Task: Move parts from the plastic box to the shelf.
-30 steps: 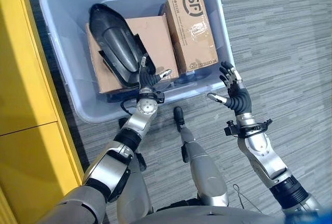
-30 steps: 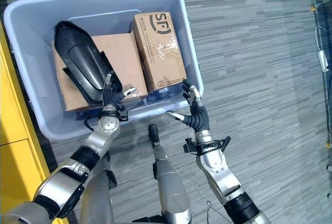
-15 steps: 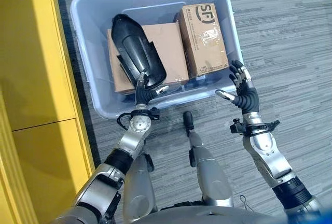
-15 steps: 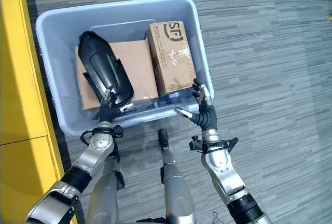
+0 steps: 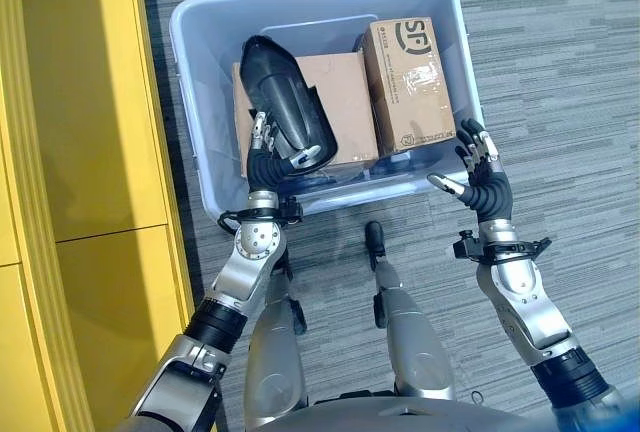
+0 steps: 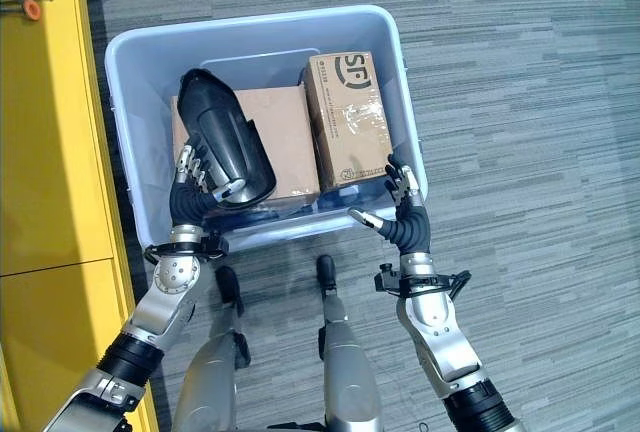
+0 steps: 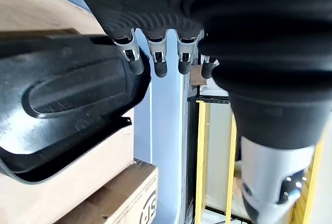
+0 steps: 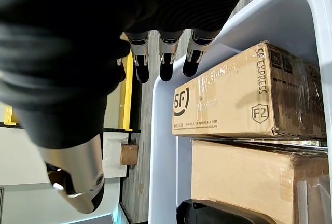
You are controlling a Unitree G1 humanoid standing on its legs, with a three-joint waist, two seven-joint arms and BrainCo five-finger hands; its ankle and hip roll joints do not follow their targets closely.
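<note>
Black moulded part (image 5: 287,120) lies tilted atop flat cardboard box (image 5: 340,102) inside plastic box (image 5: 198,152) | left hand (image 5: 268,155): fingers relaxed, flanking part's near end, positioned to lift it | right hand (image 5: 480,170): fingers spread at rim beside taped carton (image 5: 410,80); idle | yellow shelf (image 5: 90,152) alongside; your destination

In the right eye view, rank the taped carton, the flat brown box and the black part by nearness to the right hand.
1. Taped carton, just beyond the right hand.
2. Flat brown box, mid-bin.
3. Black part, by the left hand.
</note>
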